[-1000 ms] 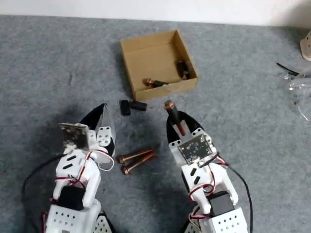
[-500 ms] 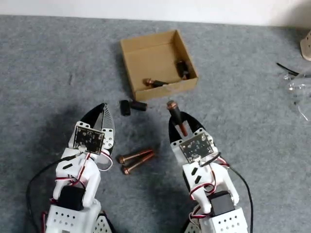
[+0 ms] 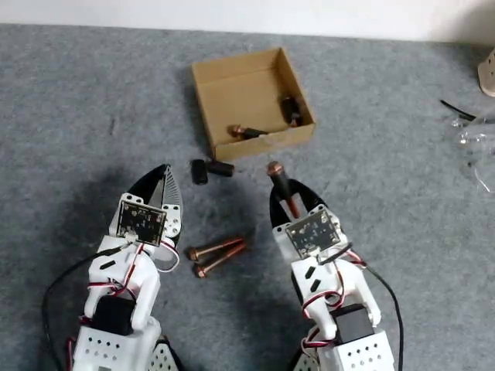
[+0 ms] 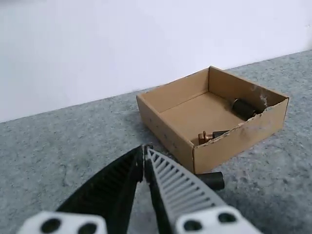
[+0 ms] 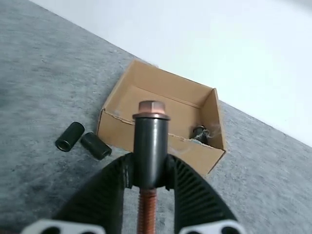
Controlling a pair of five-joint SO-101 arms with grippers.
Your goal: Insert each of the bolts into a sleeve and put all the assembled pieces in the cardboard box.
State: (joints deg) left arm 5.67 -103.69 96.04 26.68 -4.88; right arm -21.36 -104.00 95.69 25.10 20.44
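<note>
My right gripper (image 3: 288, 195) is shut on an assembled piece (image 3: 280, 184), a copper bolt inside a black sleeve, held just in front of the cardboard box (image 3: 203, 85). In the right wrist view the piece (image 5: 151, 141) stands upright between the fingers of that gripper (image 5: 150, 170), bolt head up. Two assembled pieces (image 3: 246, 132) (image 3: 291, 110) lie in the box. Two loose black sleeves (image 3: 199, 171) (image 3: 221, 168) lie beside the box's near corner. Two bare copper bolts (image 3: 215, 248) (image 3: 220, 260) lie between the arms. My left gripper (image 3: 165, 171) is shut and empty, left of the sleeves.
The grey felt table runs to a white wall behind the box. Clear plastic bits and a black cable (image 3: 472, 131) lie at the far right edge. In the left wrist view a sleeve (image 4: 213, 180) shows by the box wall (image 4: 170, 129).
The left wrist has rolled level with its gripper staying shut. My right gripper has carried the assembled piece slightly rightward.
</note>
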